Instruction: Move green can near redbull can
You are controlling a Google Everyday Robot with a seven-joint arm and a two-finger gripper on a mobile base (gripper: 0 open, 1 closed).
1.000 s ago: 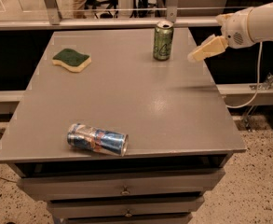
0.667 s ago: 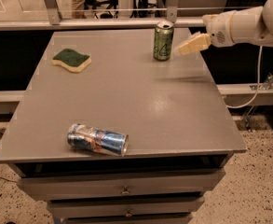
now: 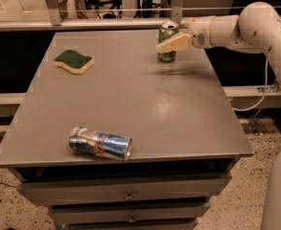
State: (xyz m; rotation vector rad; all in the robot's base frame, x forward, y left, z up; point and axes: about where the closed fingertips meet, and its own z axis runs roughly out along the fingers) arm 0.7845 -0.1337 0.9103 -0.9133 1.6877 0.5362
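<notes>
The green can (image 3: 167,56) stands upright at the far right of the grey table (image 3: 145,104), near its back edge. My gripper (image 3: 165,46) reaches in from the right on the white arm (image 3: 236,30) and overlaps the front of the green can at mid height. The redbull can (image 3: 100,143), blue and silver and dented, lies on its side near the table's front edge, left of centre, far from the green can.
A green and yellow sponge (image 3: 73,62) lies at the back left of the table. Drawers (image 3: 125,195) sit under the table's front edge. A railing (image 3: 106,23) runs behind the table.
My gripper has moved left from beyond the table's right side to the green can and now overlaps it. Both cans and the sponge have stayed where they were.
</notes>
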